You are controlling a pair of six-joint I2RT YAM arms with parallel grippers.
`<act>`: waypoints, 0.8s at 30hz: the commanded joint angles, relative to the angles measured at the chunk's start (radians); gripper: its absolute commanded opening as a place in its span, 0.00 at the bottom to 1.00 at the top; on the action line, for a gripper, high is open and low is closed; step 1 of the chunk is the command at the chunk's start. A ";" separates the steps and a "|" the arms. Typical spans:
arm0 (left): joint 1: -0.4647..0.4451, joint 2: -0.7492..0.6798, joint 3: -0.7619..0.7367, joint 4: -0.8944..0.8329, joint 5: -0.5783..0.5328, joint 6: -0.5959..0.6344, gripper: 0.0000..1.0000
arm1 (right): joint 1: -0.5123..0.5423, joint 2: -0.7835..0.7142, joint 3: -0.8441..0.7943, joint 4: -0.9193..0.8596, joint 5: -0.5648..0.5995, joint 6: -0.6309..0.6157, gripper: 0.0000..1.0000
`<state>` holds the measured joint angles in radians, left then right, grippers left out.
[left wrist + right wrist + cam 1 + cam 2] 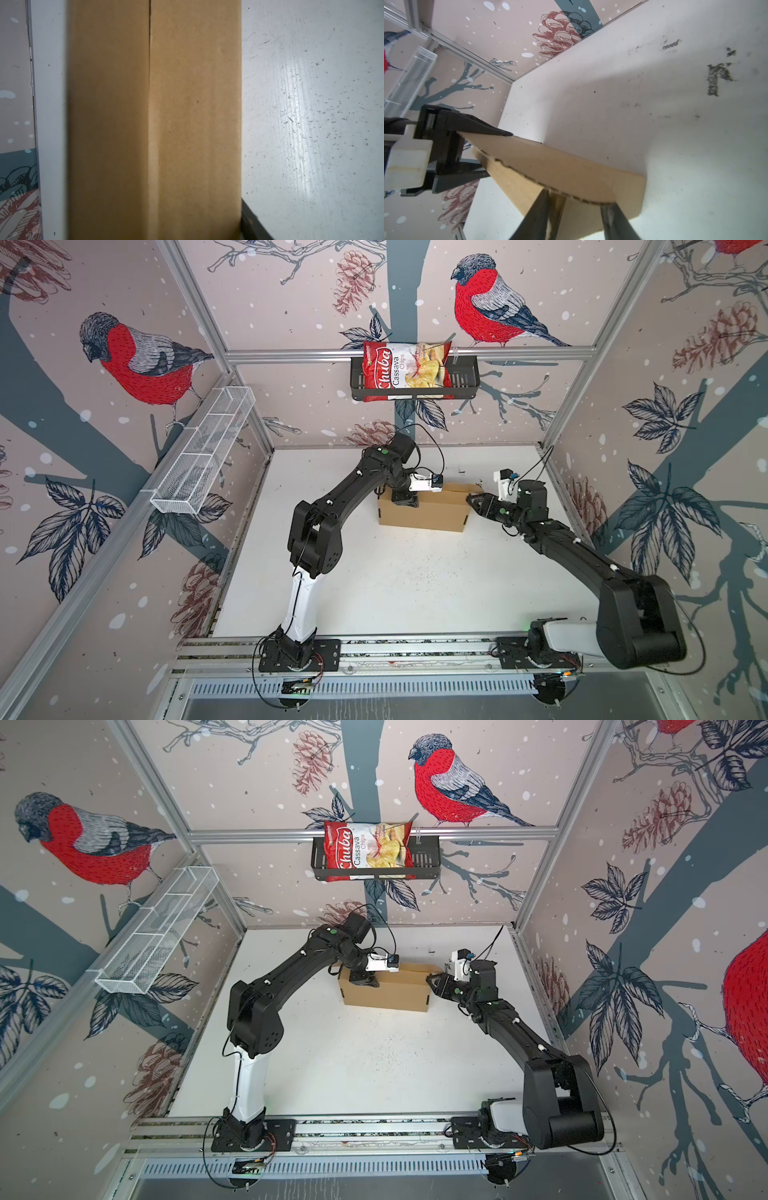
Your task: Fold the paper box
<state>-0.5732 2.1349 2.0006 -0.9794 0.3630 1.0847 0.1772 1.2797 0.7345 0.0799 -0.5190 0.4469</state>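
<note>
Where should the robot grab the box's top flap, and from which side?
Probably the free edge of the top flap, at the right end of the paper box, from the right, with the right gripper. It overhangs the wall, so fingers fit above and below; the left gripper holds the other end.

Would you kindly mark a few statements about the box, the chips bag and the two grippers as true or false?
1. The paper box stands on the white table. True.
2. The chips bag lies on the table beside the box. False: it sits in the black basket on the back wall.
3. In both top views the left gripper is at the box's left end and the right gripper at its right end. True.
4. The right gripper hovers far from the box. False: its fingers straddle a flap edge.
</note>
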 commanded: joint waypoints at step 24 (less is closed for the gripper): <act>0.014 0.031 -0.022 -0.082 0.005 0.026 0.50 | 0.186 0.133 0.420 -0.477 0.468 -0.640 0.34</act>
<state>-0.5636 2.1357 1.9995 -0.9726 0.3737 1.0981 0.3565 1.3956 1.1305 -0.3527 -0.0681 -0.2039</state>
